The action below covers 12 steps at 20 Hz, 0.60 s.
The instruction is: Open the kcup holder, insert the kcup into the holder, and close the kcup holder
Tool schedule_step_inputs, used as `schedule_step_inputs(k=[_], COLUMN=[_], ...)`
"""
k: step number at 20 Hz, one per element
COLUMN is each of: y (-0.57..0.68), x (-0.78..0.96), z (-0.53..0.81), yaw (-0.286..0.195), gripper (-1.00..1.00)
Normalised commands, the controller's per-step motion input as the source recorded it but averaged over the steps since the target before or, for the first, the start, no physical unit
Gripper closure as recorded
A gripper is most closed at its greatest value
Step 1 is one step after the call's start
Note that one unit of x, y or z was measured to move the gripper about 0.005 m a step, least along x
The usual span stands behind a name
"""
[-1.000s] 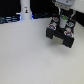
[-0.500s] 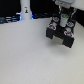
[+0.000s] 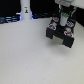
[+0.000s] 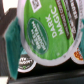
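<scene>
The kcup holder (image 3: pixel 61 36), a black boxy unit, stands on the white table at the exterior view's right. My gripper (image 3: pixel 62 24) hangs right above it, its fingers down at the holder's top. In the wrist view the kcup (image 4: pixel 47 32) fills most of the picture, its round green top reading "Dark Magic", tilted and very close to the camera. It seems to be held in my gripper, and the teal fingers themselves show clearly beside it. Beneath it lies the black inside of the holder (image 4: pixel 6 60) with other round-topped pods (image 4: pixel 25 61).
A white bottle-like post (image 3: pixel 25 9) stands at the back on the exterior view's left, before a dark strip with a blue glow. The white table (image 3: pixel 25 55) stretches out in front. Another pod top (image 4: pixel 78 54) shows at the wrist view's edge.
</scene>
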Motion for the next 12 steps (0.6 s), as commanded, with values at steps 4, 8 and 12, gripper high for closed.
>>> schedule_step_inputs(k=[4, 8, 12], y=[0.00, -0.02, -0.05], x=[-0.05, -0.17, -0.17], z=[-0.12, -0.16, -0.14], yaw=[0.000, -0.001, -0.002], gripper=[1.00, 1.00, 1.00])
